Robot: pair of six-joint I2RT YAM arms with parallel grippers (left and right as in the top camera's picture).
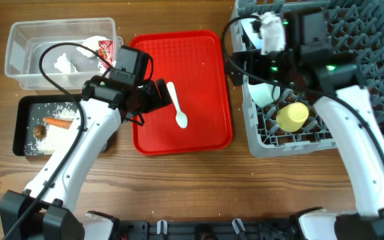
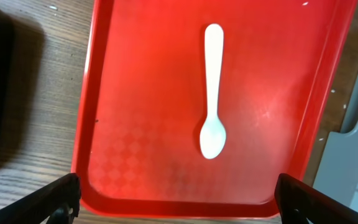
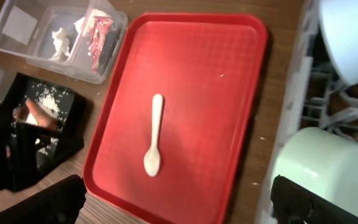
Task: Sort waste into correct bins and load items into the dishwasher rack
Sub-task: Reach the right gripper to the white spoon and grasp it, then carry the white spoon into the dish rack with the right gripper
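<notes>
Red tray (image 1: 205, 80): spoon (image 1: 177, 105) lengthwise, scoop nearward

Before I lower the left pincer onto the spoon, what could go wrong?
1. The white spoon lies flat on the red tray; the left pincer may just push it along.
2. The right arm hangs over the dishwasher rack, so carrying the spoon there risks a collision.
3. The rack is an open grid; the slim spoon might slip through.

Overhead looks down at the table (image 1: 192, 190); both wrist views, left nearer, share the red tray (image 1: 205, 73) and white spoon (image 1: 176, 105).
</notes>
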